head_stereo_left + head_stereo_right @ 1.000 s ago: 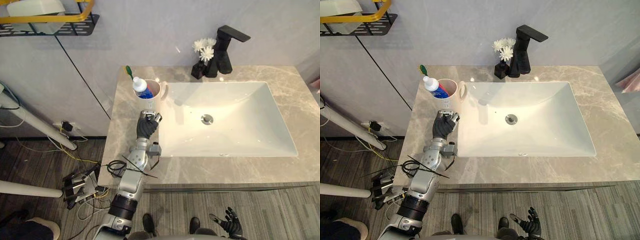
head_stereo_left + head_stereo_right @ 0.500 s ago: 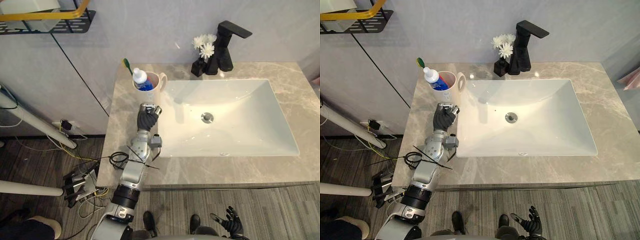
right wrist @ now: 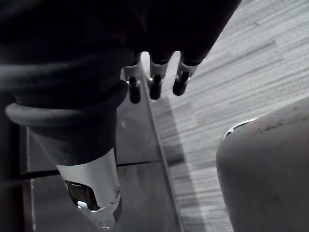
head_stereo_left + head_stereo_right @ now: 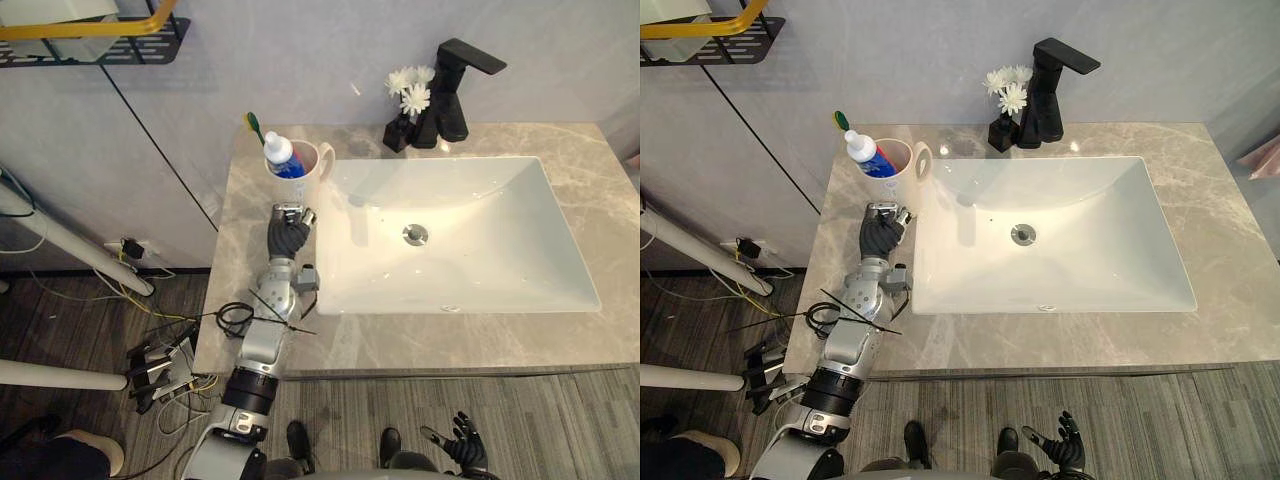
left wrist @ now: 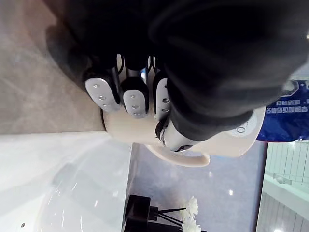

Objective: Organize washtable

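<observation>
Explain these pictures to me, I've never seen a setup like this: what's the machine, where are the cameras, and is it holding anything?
It is a humanoid robot tidying a washstand. The two wide pictures come from cameras in its head, looking down; the two close ones come from cameras on its wrists. On the marble counter are a white sink, a black tap, a small vase of white flowers and a cream mug with a toothpaste tube and a green toothbrush in it. The left hand reaches up to the mug; whether it touches or grips it I cannot tell. The right hand hangs low over the floor, open and empty.
</observation>
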Available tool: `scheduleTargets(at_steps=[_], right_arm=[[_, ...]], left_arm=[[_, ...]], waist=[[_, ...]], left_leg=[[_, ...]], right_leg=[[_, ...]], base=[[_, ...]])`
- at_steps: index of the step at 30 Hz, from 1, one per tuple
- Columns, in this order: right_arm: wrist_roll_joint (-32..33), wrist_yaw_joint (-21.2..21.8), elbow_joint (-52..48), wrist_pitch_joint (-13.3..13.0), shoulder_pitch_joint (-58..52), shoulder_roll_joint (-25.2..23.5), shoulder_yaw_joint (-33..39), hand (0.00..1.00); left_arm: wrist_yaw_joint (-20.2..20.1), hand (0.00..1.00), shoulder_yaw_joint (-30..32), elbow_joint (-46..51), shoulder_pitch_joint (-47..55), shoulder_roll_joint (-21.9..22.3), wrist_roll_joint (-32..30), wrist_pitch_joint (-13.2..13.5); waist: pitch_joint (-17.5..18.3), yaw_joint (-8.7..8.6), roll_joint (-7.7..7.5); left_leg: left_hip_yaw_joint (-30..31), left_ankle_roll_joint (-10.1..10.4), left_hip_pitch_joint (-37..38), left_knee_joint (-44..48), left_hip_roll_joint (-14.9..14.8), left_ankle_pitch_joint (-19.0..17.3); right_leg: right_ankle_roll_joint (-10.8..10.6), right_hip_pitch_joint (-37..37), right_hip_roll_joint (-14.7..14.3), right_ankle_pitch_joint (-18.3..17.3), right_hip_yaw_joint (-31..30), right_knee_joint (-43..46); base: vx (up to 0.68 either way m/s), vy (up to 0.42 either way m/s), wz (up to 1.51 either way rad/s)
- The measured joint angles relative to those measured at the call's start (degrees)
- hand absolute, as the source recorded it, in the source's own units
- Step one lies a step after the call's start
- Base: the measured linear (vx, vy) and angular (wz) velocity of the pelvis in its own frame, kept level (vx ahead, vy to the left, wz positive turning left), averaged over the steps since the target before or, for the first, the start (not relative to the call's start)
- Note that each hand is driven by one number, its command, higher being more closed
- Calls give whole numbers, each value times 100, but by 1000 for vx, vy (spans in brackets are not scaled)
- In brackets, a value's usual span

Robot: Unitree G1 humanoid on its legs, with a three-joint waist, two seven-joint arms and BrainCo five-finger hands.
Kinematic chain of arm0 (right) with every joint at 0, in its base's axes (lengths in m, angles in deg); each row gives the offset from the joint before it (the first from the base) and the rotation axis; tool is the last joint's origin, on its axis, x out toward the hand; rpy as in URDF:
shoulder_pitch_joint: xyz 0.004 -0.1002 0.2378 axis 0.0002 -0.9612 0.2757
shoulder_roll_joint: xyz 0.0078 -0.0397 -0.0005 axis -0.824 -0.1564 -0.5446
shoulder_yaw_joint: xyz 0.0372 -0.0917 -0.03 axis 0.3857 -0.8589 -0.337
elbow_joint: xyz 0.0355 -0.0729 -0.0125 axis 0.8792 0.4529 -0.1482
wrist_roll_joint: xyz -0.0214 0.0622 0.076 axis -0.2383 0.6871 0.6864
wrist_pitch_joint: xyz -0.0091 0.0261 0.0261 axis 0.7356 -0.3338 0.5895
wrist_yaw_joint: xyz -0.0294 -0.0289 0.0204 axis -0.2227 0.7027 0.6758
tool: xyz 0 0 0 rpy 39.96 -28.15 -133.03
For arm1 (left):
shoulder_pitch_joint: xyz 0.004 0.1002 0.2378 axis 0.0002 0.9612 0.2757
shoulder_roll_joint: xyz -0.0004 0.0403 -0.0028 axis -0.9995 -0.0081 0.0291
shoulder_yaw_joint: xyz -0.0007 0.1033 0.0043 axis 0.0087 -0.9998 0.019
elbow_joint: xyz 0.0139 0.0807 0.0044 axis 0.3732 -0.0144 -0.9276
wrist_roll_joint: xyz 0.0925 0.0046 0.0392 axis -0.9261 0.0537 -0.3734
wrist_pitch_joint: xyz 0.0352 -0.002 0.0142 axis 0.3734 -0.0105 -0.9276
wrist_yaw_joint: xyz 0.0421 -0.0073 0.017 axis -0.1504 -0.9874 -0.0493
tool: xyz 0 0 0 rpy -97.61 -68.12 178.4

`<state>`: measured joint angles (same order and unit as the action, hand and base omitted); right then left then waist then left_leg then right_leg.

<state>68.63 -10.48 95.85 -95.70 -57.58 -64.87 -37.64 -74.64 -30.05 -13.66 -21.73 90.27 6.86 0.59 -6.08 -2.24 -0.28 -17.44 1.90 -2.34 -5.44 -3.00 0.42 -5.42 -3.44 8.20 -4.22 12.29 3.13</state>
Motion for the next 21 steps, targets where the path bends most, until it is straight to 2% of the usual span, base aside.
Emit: scheduleTargets(at_steps=[4, 9, 15, 17, 19, 21], right_arm=[[1, 0, 7, -15, 0, -1, 3, 0], [0, 0, 26, -30, 1, -2, 47, 0], [-1, 24, 271, -60, 40, -14, 198, 0], [0, 25, 433, -62, 93, -13, 316, 0], [-1, 40, 595, -84, 107, 43, 390, 0], [1, 55, 794, -104, 128, 47, 534, 0]], left_arm=[[-11, 100, 11, 50, 30, 5, 70, 1], [-46, 100, 41, 753, 534, -46, 330, 106], [-477, 100, 89, 2311, 2125, -159, 917, 431], [-612, 100, 257, 2912, 2582, -166, 1092, 554], [-753, 100, 554, 3632, 3018, -196, 1272, 772], [-781, 100, 920, 4118, 3429, -218, 1311, 968]], waist=[[-2, 8, 3], [-25, 20, 42], [-28, 172, 101], [-10, 190, 121], [53, 316, 155], [249, 344, 198]], left_leg=[[11, 0, 15, 1, 0, 0], [21, 0, 100, 1, 0, 0], [119, 47, 318, -1, -13, -82], [193, 32, 410, -4, -13, -97], [298, 28, 520, -1, -4, -99], [426, 27, 520, 0, -1, -97]], right_leg=[[0, 15, 1, 0, 3, 1], [0, 119, -1, 0, 6, -6], [-4, 426, -20, -5, 49, -39], [-4, 540, -17, -5, 126, -35], [-4, 673, -12, -5, 195, -23], [-4, 758, -10, -5, 290, -23]], base=[[0, 0, 0], [5, -1, 1], [13, -8, 6], [23, -8, 25], [65, -2, 19], [50, -12, 34]])
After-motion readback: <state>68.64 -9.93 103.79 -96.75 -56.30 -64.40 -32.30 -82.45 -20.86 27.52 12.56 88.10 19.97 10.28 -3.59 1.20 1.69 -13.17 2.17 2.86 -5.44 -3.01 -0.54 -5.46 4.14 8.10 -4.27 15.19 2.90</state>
